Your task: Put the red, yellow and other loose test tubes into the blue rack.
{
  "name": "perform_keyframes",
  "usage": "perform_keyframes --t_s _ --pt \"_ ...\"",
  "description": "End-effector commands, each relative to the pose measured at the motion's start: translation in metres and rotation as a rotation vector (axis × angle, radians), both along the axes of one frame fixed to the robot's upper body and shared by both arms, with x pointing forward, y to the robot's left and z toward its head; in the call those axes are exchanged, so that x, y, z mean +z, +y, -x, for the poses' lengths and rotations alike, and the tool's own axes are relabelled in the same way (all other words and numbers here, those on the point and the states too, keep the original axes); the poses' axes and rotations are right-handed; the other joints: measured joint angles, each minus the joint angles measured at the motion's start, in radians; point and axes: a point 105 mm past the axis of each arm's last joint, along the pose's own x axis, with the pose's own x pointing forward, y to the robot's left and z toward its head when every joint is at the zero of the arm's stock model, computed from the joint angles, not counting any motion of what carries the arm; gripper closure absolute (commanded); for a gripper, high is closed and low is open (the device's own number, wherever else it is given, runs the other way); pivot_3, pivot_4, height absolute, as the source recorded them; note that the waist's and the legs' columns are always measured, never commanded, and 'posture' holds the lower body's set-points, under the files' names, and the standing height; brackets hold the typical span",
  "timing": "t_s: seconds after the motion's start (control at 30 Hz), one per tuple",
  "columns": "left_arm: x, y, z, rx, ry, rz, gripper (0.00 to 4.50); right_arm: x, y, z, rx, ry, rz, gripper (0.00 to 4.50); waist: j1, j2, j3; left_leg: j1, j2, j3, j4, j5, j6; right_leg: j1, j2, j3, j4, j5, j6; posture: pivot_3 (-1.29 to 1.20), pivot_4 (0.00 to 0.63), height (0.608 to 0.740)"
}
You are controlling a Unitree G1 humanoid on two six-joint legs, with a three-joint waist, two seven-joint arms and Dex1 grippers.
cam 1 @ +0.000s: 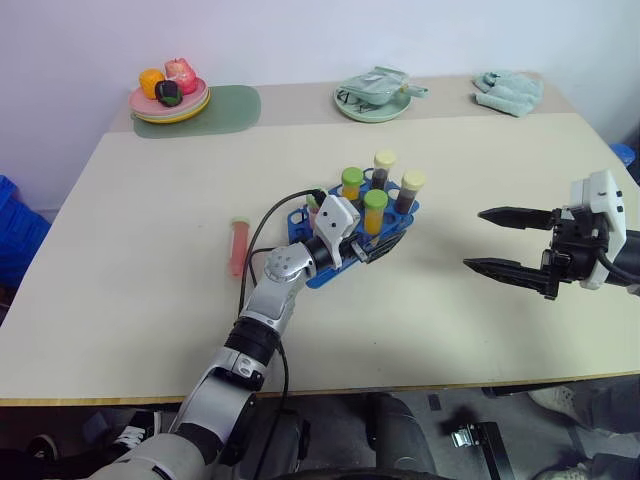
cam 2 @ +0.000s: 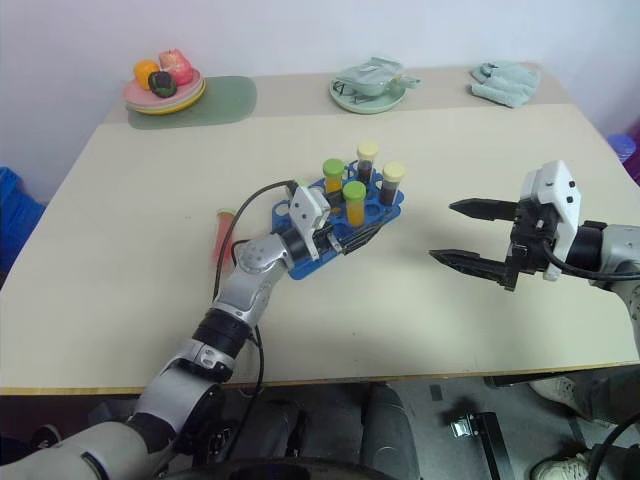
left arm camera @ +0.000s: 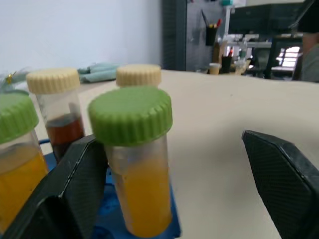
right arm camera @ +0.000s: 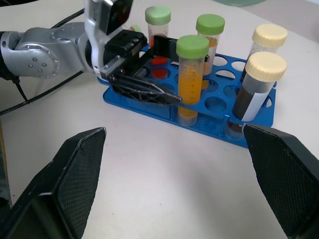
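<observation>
Left hand [cam 1: 375,247] extended forward, fingers apparently parted; right hand [cam 1: 490,240] held aloft, fingers spread wide.

The bench [cam 1: 480,330] has a pale beige top and stands against a light wall. At its far edge, well beyond the left gripper [cam 1: 385,243] and to its left, a stack of plates [cam 1: 168,106] in pink and yellow carries toy food [cam 1: 168,82]: an orange piece, a pink one and a dark one. This stack rests on a green mat [cam 1: 228,108]. Far beyond the same gripper, a pale green plate [cam 1: 371,108] holds a folded pale green object. Far beyond the right gripper [cam 1: 482,239], a light green cloth [cam 1: 509,91] lies crumpled near the bench corner. A blue crate [cam 1: 14,235] stands beside the bench at the left.
</observation>
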Motion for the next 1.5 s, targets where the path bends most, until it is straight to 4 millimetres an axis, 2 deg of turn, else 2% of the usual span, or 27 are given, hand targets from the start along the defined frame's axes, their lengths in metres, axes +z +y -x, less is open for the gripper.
perform_keyframes --t_s 0.03,0.2,0.33,0.5,0.57,0.6,0.7,0.77,0.83,0.97,1.07,1.17,1.23,1.3,1.37,1.43,1.5 --pt "0.021 -0.002 0.012 -0.06 -0.038 0.018 0.09 0.011 0.002 -0.001 0.013 -0.054 0.019 0.0 0.0 0.0 0.0 0.0 0.0 0.0 0.0 0.0 0.0 0.0 0.0 0.0 0.0 0.0 0.0 0.0 0.15 0.74" --pt "0.037 0.004 0.024 -0.036 -0.09 -0.007 0.09 0.01 0.001 -0.003 0.013 -0.06 0.017 0.0 0.0 0.0 0.0 0.0 0.0 0.0 0.0 0.0 0.0 0.0 0.0 0.0 0.0 0.0 0.0 0.0 0.15 0.74" --pt "0.05 0.017 0.014 0.071 -0.126 -0.012 0.09 0.01 0.002 -0.005 0.013 -0.065 0.013 0.0 0.0 0.0 0.0 0.0 0.0 0.0 0.0 0.0 0.0 0.0 0.0 0.0 0.0 0.0 0.0 0.0 0.15 0.74" --pt "0.081 0.036 0.008 0.163 -0.167 -0.019 0.09 0.011 0.002 -0.008 0.02 -0.073 0.017 0.0 -0.001 0.0 0.0 0.0 0.0 0.0 0.0 0.0 0.0 0.0 0.0 0.0 0.0 0.0 0.0 0.0 0.15 0.74" --pt "0.092 0.051 0.003 0.239 -0.217 -0.065 0.09 0.011 0.001 -0.01 0.02 -0.075 0.018 0.0 -0.001 0.0 0.0 0.0 0.0 0.0 0.0 0.0 0.0 0.0 0.0 0.0 0.0 0.0 0.0 0.0 0.15 0.74" --pt "0.099 0.06 0.0 0.28 -0.259 -0.099 0.09 0.011 0.0 -0.01 0.018 -0.077 0.016 0.0 0.0 0.001 -0.004 0.0 0.0 0.0 0.0 0.0 0.0 0.0 0.0 0.0 0.0 0.0 0.0 0.0 0.0 0.74" --pt "0.115 0.086 -0.005 0.364 -0.309 -0.152 0.09 0.011 -0.001 -0.012 0.017 -0.078 0.012 0.0 -0.002 0.008 -0.065 0.001 0.001 0.003 -0.005 0.0 0.0 -0.001 0.004 0.0 -0.004 0.002 0.0 0.0 0.0 0.74" --pt "0.126 0.1 -0.005 0.399 -0.306 -0.177 0.09 0.01 0.0 -0.012 0.019 -0.078 0.011 0.0 -0.002 0.005 -0.077 0.002 0.001 0.006 -0.006 0.0 0.0 0.001 0.003 0.0 -0.009 0.002 0.0 0.0 0.0 0.74" --pt "0.13 0.115 -0.007 0.444 -0.265 -0.23 0.09 0.009 0.0 -0.014 0.023 -0.08 0.012 0.0 -0.002 0.006 -0.087 0.012 0.002 0.006 -0.007 -0.001 0.002 0.013 0.004 0.0 -0.014 0.005 0.001 0.0 0.0 0.74" --pt "0.126 0.15 -0.009 0.559 -0.125 -0.35 0.09 0.008 0.0 -0.017 0.033 -0.084 0.013 0.0 -0.002 0.007 -0.096 0.02 0.002 0.006 -0.007 -0.003 0.006 0.024 0.005 0.0 -0.015 0.005 0.002 0.0 0.0 0.74" --pt "0.121 0.173 -0.006 0.624 0.014 -0.4 0.09 0.008 0.002 -0.019 0.049 -0.086 0.018 0.0 -0.002 0.007 -0.096 0.021 0.003 0.006 -0.008 -0.004 0.006 0.024 0.006 0.0 -0.015 0.004 0.002 0.0 0.0 0.74" --pt "0.107 0.206 -0.009 0.739 0.197 -0.395 0.09 0.008 0.002 -0.02 0.052 -0.09 0.016 0.0 -0.002 0.007 -0.096 0.021 0.003 0.006 -0.008 -0.004 0.006 0.024 0.006 0.0 -0.015 0.004 0.002 0.0 0.0 0.74" --pt "0.088 0.223 -0.006 0.77 0.415 -0.391 0.09 0.008 0.003 -0.021 0.057 -0.089 0.015 0.0 -0.003 0.007 -0.096 0.021 0.003 0.005 -0.008 -0.004 0.006 0.024 0.006 0.0 -0.015 0.004 0.002 0.0 0.0 0.74" --pt "0.075 0.236 -0.001 0.793 0.581 -0.402 0.09 0.007 0.004 -0.021 0.06 -0.087 0.013 0.0 -0.004 0.007 -0.096 0.021 0.003 0.005 -0.008 -0.004 0.006 0.023 0.006 0.0 -0.014 0.004 0.002 0.0 0.0 0.74" --pt "0.066 0.242 -0.003 0.777 0.755 -0.342 0.09 0.007 0.005 -0.022 0.065 -0.087 0.016 0.0 -0.002 0.007 -0.096 0.021 0.003 0.005 -0.008 -0.004 0.006 0.023 0.006 0.0 -0.014 0.004 0.002 0.0 0.0 0.74" --pt "0.062 0.246 -0.005 0.798 0.812 -0.328 0.09 0.007 0.006 -0.023 0.068 -0.089 0.017 0.0 -0.002 0.007 -0.096 0.021 0.003 0.005 -0.008 -0.004 0.006 0.023 0.006 0.0 -0.014 0.004 0.002 0.0 0.0 0.74" --pt "0.05 0.244 -0.006 0.756 0.888 -0.303 0.09 0.007 0.006 -0.023 0.068 -0.09 0.016 0.0 -0.004 0.007 -0.096 0.021 0.003 0.004 -0.008 -0.004 0.006 0.023 0.006 0.0 -0.014 0.004 0.002 0.0 0.0 0.74"
